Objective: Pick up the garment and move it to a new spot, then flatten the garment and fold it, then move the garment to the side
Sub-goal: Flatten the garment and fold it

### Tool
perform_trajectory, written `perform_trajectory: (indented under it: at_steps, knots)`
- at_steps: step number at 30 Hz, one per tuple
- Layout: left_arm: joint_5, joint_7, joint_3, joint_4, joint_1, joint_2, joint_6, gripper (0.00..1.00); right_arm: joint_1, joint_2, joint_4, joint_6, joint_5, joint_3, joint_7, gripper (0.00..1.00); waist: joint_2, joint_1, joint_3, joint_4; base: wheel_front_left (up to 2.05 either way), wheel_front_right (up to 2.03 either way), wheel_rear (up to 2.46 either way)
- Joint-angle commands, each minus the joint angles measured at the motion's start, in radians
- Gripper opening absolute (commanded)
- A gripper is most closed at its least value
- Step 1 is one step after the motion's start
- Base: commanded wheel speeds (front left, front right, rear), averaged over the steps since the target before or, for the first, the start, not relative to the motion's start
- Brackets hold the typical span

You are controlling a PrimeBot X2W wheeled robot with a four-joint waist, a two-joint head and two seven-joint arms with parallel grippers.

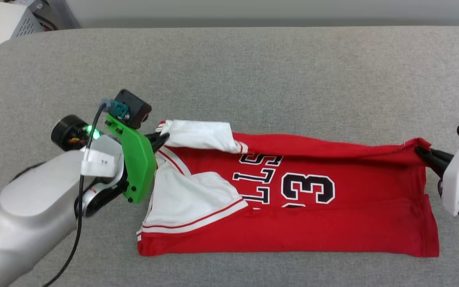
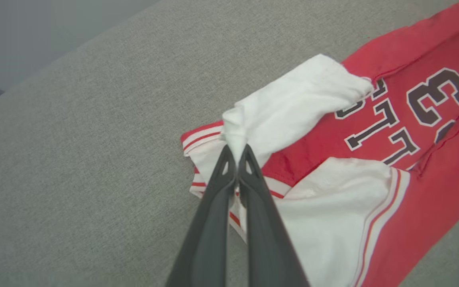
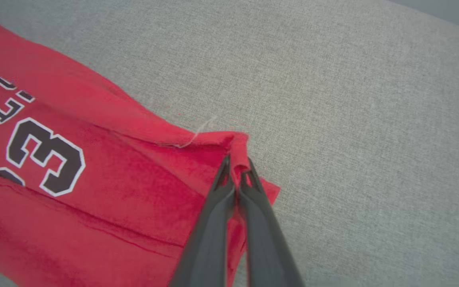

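Red jersey (image 1: 333,215) lies stretched lengthwise and mostly flat on the grey cloth-covered table (image 1: 253,63), so the pick-up, move and flattening look done. Folding appears under way: the near long edge seems turned up over the chest, cutting off the lower lettering and the digit beside the 3. The left end effector (image 1: 161,139) is clenched on the white far sleeve (image 1: 201,135), and the right end effector (image 1: 420,153) is pinched on the far hem corner (image 1: 416,144). Both gripped edges are slightly raised. What is left, by my reading, is carrying the far edge over, any further folds, and moving the jersey aside.
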Motion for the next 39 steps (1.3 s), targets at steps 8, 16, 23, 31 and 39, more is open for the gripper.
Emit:
perform_trajectory:
  at_steps: [8,16,23,31,39]
  knots:
    - [-0.037,-0.029,-0.005,-0.079,0.167,0.049,0.058,0.0,0.181,-0.015,-0.064,-0.001,0.005,-0.061,-0.07,0.0,0.0,0.0001,-0.06,0.016,0.0,0.0,0.0]
    - [-0.058,-0.057,-0.008,-0.099,0.281,0.061,0.089,0.0,0.328,-0.003,-0.108,-0.001,0.009,-0.135,-0.068,0.0,0.0,0.0001,-0.069,0.019,0.0,0.0,0.0]
    - [-0.064,-0.06,-0.009,-0.07,0.328,0.051,0.091,0.0,0.411,0.032,-0.111,-0.001,0.023,-0.179,-0.037,0.0,0.0,0.0001,-0.053,0.019,0.0,0.0,0.0]
    - [-0.063,-0.129,0.01,-0.018,0.352,0.005,0.108,1.0,0.428,0.077,-0.103,-0.001,0.021,-0.205,-0.021,1.0,0.0,0.0001,-0.068,0.016,0.0,0.0,0.0]
    - [-0.006,-0.37,0.084,-0.012,0.401,-0.016,0.245,1.0,0.521,0.038,-0.27,-0.001,0.123,-0.328,0.026,1.0,0.0,0.0001,-0.146,0.019,0.0,0.0,0.0]
